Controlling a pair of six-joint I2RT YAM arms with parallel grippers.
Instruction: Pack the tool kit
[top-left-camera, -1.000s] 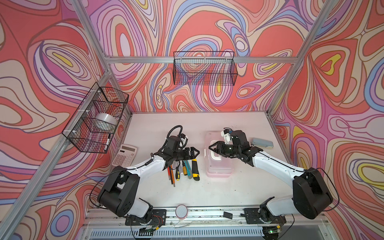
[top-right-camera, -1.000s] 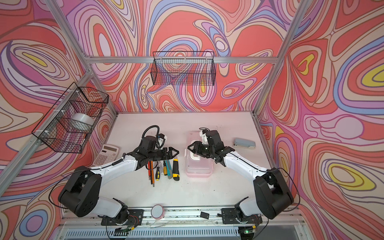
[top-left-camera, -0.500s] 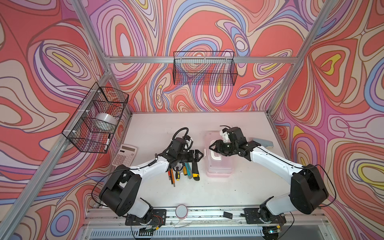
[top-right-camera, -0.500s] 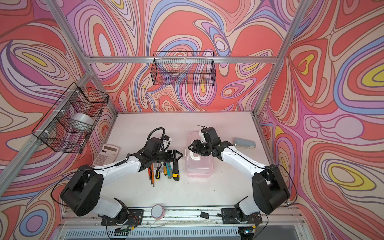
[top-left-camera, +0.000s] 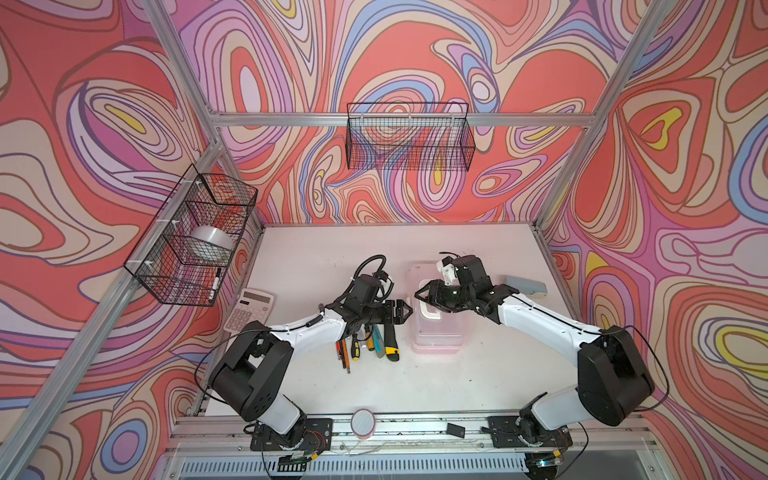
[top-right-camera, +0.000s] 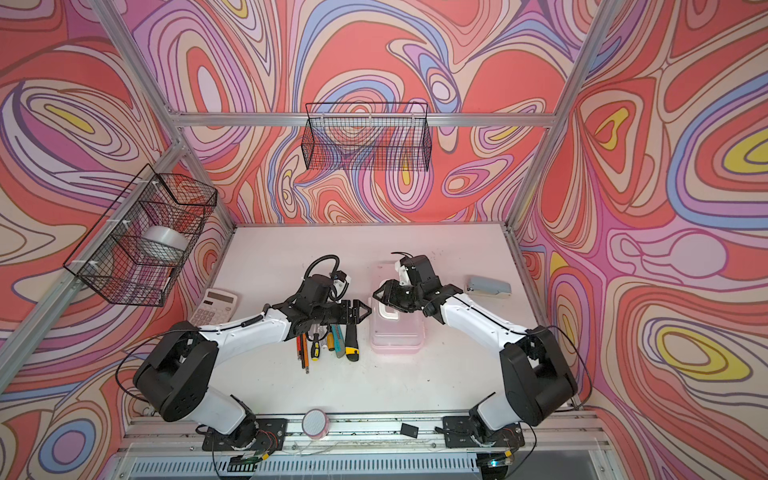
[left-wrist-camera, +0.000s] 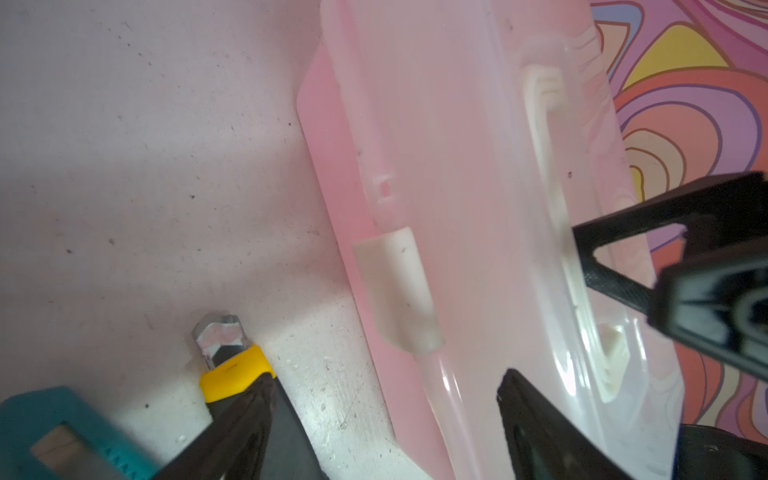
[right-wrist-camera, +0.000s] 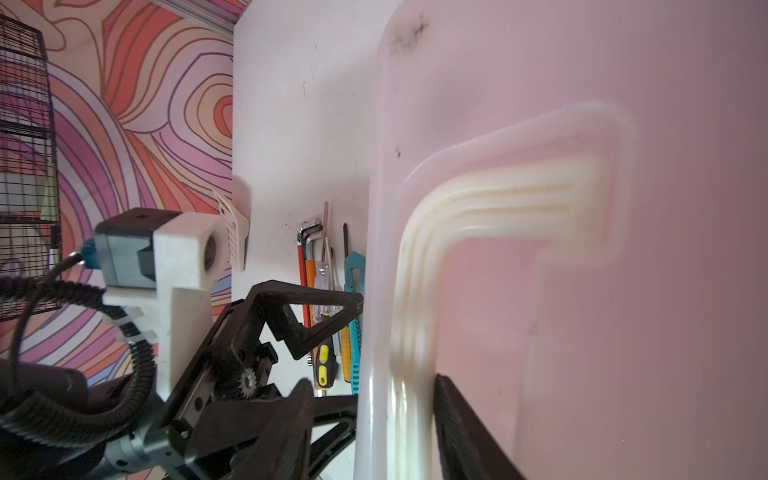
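Since a second ago the left claw (top-left-camera: 406, 311) has slid right, off the tools (top-left-camera: 370, 345) and up to the box (top-left-camera: 436, 336). The right claw (top-left-camera: 420, 296) has barely shifted. The box lies mid-table, a little toward the right edge, with the tools just beside its left side. The left claw is spread wide at the box's left wall, one finger (left-wrist-camera: 232, 440) above the knife (left-wrist-camera: 232, 374), the other over the lid near the latch (left-wrist-camera: 395, 286). The right claw sits half-spread astride the handle (right-wrist-camera: 415, 291), one finger (right-wrist-camera: 461, 428) touching it. Whether it pinches cannot be told. The box is translucent pink, lid on, with white latch and handle.
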